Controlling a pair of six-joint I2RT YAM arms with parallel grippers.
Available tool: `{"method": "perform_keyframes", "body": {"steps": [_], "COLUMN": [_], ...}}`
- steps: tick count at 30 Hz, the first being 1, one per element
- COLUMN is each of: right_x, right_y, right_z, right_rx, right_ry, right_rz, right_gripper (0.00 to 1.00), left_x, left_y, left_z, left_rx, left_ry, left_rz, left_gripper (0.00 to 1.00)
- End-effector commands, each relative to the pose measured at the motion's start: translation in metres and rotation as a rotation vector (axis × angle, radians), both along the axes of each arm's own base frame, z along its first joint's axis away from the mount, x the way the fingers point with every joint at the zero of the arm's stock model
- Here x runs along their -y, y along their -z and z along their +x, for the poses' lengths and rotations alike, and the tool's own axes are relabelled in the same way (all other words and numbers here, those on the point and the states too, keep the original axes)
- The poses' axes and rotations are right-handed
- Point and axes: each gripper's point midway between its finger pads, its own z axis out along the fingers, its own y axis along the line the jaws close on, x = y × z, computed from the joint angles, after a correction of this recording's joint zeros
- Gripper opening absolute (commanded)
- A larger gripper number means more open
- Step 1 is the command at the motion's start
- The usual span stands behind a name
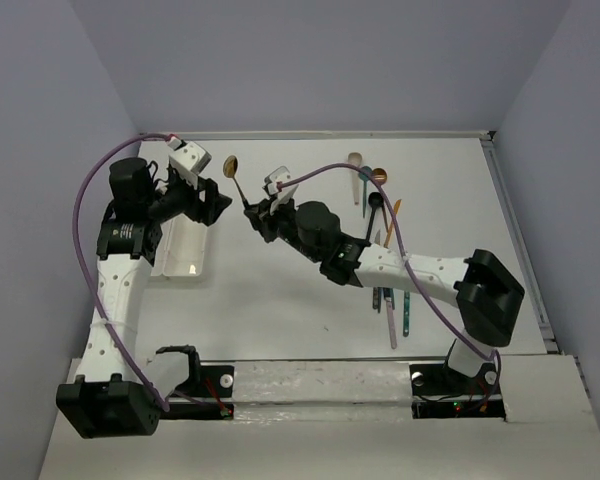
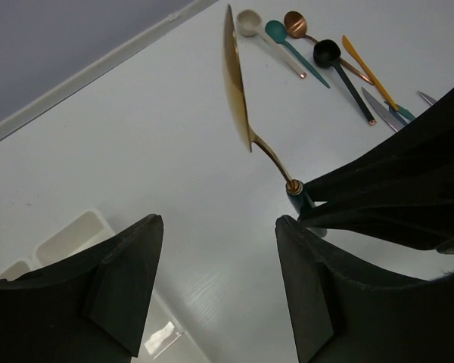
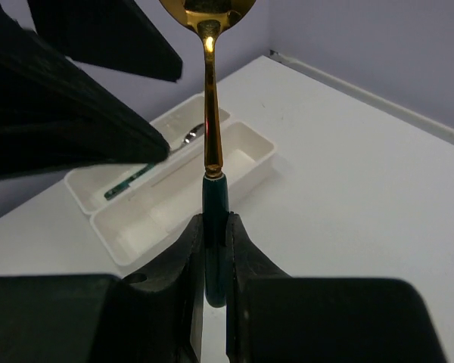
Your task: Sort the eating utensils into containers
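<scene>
Top: right gripper (image 1: 251, 213) pinches teal-handled gold metal spoon (image 1: 238, 187) aloft over the middle of the white table (image 1: 300, 300), beside the wide-open, empty left gripper (image 1: 214, 204) above paired white plastic trays (image 1: 180, 258) at its left edge, likely a handover; left wrist: centre the spread fingers (image 2: 121, 287) on the spoon's neck; right wrist: release only after left clamps.

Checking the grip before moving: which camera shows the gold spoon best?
Right wrist: the gold spoon is close up, its teal handle clamped in the right gripper. Left wrist sees its bowl edge-on; top view shows it small.

Lab-type robot test cell. Plain white desk (image 1: 280, 300) boxed by bare pale-violet walls (image 1: 330, 60) on three sides. Left arm (image 1: 115, 290) and right arm (image 1: 420, 275) bolted at its near edge, purple cables (image 1: 78, 215) looping free.
</scene>
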Motion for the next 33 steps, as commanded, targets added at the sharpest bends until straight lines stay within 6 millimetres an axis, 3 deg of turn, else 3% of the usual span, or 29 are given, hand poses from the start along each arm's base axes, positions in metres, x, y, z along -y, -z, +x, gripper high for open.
{"method": "perform_keyframes", "body": {"steps": [1,6,12,16,18,21,27,33], "right_x": [-0.019,-0.032,-0.039,-0.033,-0.03,-0.031,-0.04,-0.043], "right_y": [-0.099,-0.082,-0.08,-0.072,-0.064,-0.068,-0.066,-0.069], "right_z": [0.002,0.005,0.006,0.013,0.017,0.015,0.01,0.004], "right_rx": [0.118,0.089,0.076,0.073,0.07,0.076,0.061,0.064], "right_ry": [-0.053,-0.075,-0.088,-0.04,-0.012,-0.025,-0.072,-0.09], "right_rz": [0.253,0.224,0.226,0.192,0.16,0.158,0.161,0.175], "right_gripper": [0.0,0.0,0.0,0.0,0.0,0.0,0.0,0.0], "left_x": [0.017,0.02,0.032,0.032,0.028,0.023,0.01,0.005], "left_y": [0.001,-0.002,-0.011,-0.022,-0.031,-0.041,-0.047,-0.027], "left_z": [-0.005,-0.003,-0.006,-0.016,-0.02,-0.02,0.002,0.023], "left_rx": [-0.001,0.038,0.039,0.101,0.157,0.19,0.165,0.094], "left_ry": [0.085,0.084,0.143,0.173,0.152,0.112,-0.028,-0.083], "left_rz": [-0.081,-0.112,-0.167,-0.138,-0.102,-0.094,-0.166,-0.175], "left_gripper": [0.73,0.74,0.72,0.65,0.65,0.66,0.64,0.62]}}
